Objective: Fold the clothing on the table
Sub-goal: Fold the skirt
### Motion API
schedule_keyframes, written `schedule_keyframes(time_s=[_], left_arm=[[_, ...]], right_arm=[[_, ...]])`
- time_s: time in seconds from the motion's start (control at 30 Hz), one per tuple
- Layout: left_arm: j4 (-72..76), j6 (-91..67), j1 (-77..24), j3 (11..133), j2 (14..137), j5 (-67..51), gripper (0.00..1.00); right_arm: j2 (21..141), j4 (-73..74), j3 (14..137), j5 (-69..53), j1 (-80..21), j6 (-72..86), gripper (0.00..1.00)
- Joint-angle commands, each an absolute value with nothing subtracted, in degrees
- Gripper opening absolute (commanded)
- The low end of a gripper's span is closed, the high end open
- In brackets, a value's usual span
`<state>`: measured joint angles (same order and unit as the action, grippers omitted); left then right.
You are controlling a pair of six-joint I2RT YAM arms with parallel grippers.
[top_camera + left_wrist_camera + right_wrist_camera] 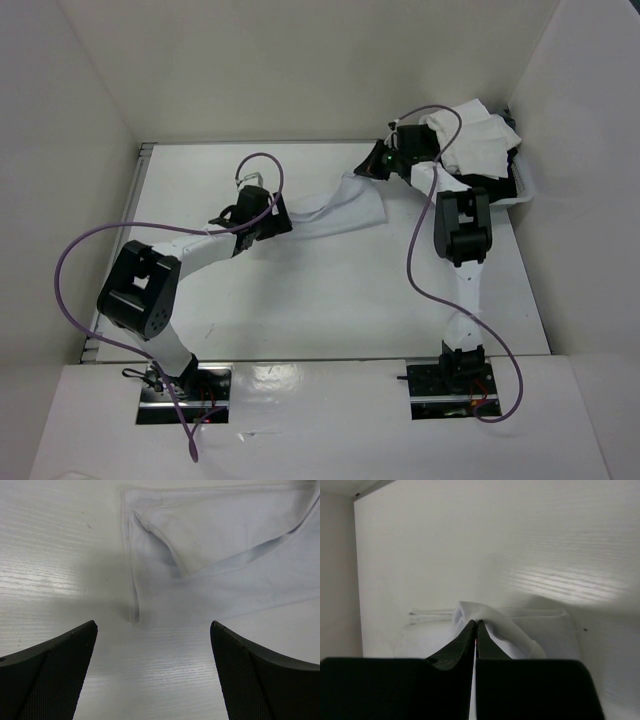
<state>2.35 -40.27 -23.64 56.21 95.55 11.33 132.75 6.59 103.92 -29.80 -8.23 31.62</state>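
Note:
The clothing (340,208), a thin pale white garment, lies across the middle of the white table (330,300). Its right end rises to my right gripper (370,167). In the right wrist view that gripper (476,625) is shut on a raised fold of the clothing (520,630), and the rest of the fabric spreads flat beside and beneath the fingers. My left gripper (287,216) is at the garment's left end. In the left wrist view it (152,672) stands wide open just above the bare table. A hemmed corner of the clothing (225,555) lies just ahead of the fingers (45,675) without touching them.
A white bin (520,195) at the back right holds a heap of white and black garments (480,145), close behind my right arm. White upright walls close in the table on three sides. A grey strip (140,170) runs along the left edge. Purple cables loop over both arms.

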Motion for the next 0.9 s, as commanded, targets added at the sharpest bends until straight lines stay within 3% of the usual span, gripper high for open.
schedule_keyframes(time_s=[0.0,0.3,0.4,0.43,0.53,0.73,0.87], left_arm=[[5.0,-38.8,-23.3,55.9,93.9,10.5,1.00],[5.5,-38.8,-23.8,55.9,94.4,10.5,1.00],[5.5,-38.8,-24.3,55.9,94.9,10.5,1.00],[5.5,-38.8,-24.3,55.9,94.9,10.5,1.00],[5.5,-38.8,-24.3,55.9,94.9,10.0,1.00],[4.3,-38.8,-24.3,55.9,93.8,10.0,1.00],[4.3,-40.1,-24.9,54.4,90.2,10.0,1.00]], right_arm=[[133.9,5.9,107.1,-29.7,-4.8,33.3,0.01],[135.3,2.8,104.5,-29.0,-0.6,36.4,0.07],[136.4,3.3,105.6,-27.7,-0.6,36.9,0.48],[136.4,3.3,105.6,-27.7,-0.6,36.9,0.71],[137.1,5.3,107.8,-25.8,-0.6,36.4,0.94],[133.1,7.4,106.0,-23.4,-2.4,32.6,0.97],[124.5,7.4,95.8,-19.8,-4.7,29.4,0.97]])
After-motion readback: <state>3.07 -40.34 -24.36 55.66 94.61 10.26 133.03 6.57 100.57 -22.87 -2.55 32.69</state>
